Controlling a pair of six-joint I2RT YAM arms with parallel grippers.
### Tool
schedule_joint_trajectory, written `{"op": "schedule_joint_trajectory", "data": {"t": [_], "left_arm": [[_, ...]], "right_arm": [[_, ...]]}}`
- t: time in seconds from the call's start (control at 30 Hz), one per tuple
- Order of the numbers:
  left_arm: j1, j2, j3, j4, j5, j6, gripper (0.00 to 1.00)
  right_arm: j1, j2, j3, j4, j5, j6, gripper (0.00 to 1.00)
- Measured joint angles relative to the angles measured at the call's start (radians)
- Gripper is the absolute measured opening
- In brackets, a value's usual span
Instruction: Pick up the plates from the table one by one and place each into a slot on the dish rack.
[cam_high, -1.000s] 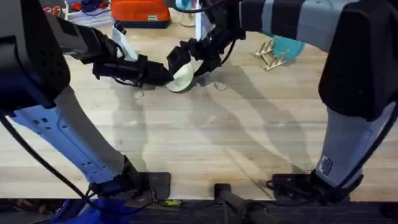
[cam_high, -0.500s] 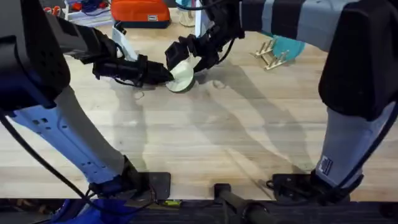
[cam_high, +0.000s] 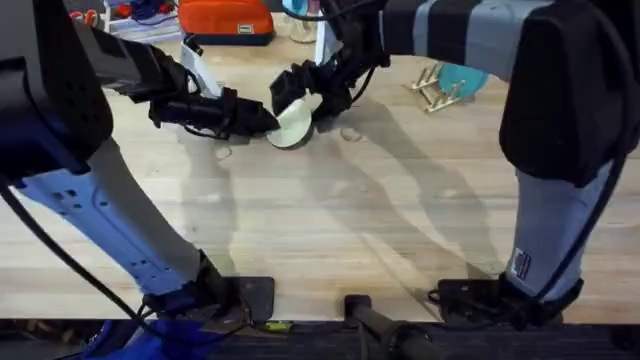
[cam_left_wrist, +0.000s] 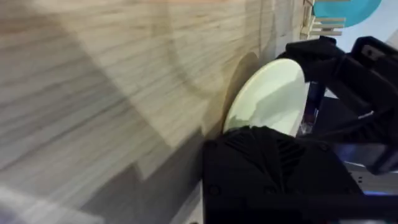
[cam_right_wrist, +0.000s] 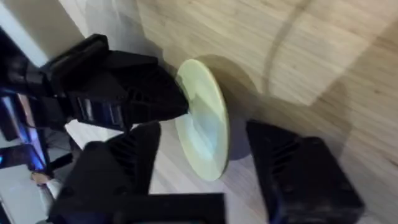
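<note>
we see the cream plate (cam_high: 294, 124) tipped up more on edge than a second ago, and the right gripper (cam_high: 300, 96) sits at about the same height as before beside it.

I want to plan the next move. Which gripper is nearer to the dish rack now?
Right. The right gripper is at the cream plate, left of the dish rack. The left gripper sits on the plate's other side, farther from the rack.

Cream plate (cam_high: 295, 124) tilted on edge above table (cam_high: 330, 220).
</note>
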Motion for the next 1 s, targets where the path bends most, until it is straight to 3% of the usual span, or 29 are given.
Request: {"op": "schedule_joint_trajectory", "data": {"t": [0.1, 0.27, 0.37, 1.0], "left_arm": [[0.0, 0.0, 0.0, 0.0, 0.0, 0.0, 0.04], [0.0, 0.0, 0.0, 0.0, 0.0, 0.0, 0.041], [0.002, 0.0, 0.0, 0.0, 0.003, 0.0, 0.041], [0.006, -0.003, 0.022, -0.065, -0.019, 0.015, 0.04]], "right_arm": [[0.001, 0.009, 0.0, -0.002, 0.003, 0.006, 0.695], [0.003, 0.017, 0.0, -0.005, 0.006, 0.014, 0.242], [-0.006, 0.016, 0.0, -0.004, -0.02, 0.017, 0.056], [-0.01, 0.015, 0.003, -0.008, -0.071, -0.018, 0.03]]}}
